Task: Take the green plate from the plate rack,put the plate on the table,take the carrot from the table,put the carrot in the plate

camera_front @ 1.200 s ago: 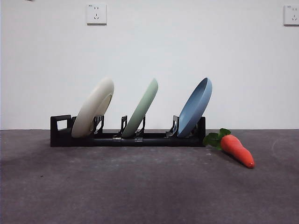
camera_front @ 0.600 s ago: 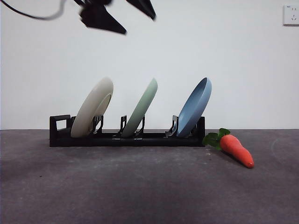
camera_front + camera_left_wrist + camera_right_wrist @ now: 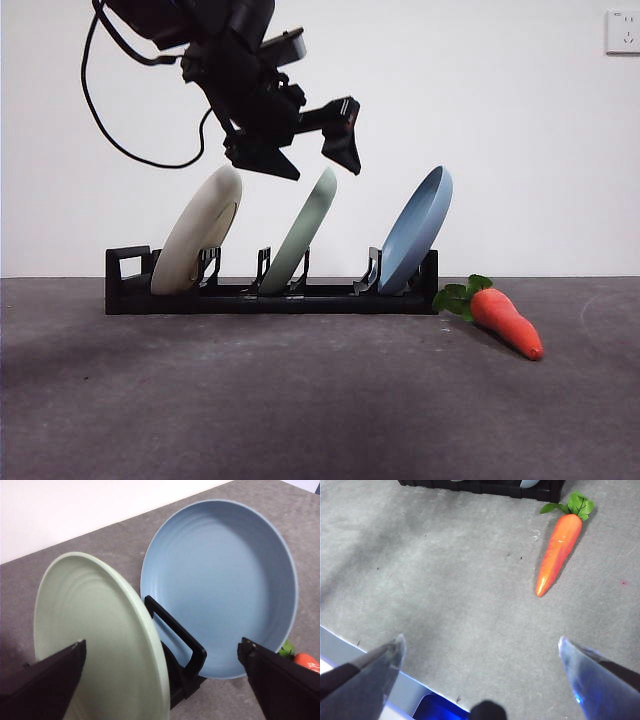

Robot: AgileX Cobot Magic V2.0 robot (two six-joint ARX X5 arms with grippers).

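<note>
The green plate [image 3: 303, 232] leans in the middle slot of the black plate rack [image 3: 270, 297], between a cream-white plate [image 3: 199, 231] and a blue plate [image 3: 417, 230]. My left gripper [image 3: 310, 160] hangs open just above the green plate's top rim, its jaws straddling it. In the left wrist view the green plate [image 3: 95, 640] is between the jaws, the blue plate [image 3: 220, 585] behind it. The carrot [image 3: 505, 320] lies on the table [image 3: 300, 400] right of the rack. My right gripper [image 3: 480, 652] is open above the table, the carrot [image 3: 559, 552] ahead of it.
A black cable [image 3: 130, 110] loops down from the left arm above the cream-white plate. A wall socket [image 3: 622, 32] is on the white wall behind. The table's near edge [image 3: 350, 650] shows in the right wrist view.
The left arm has come down from the top of the picture to just above the green plate's rim. The plates, rack and carrot have not moved.
</note>
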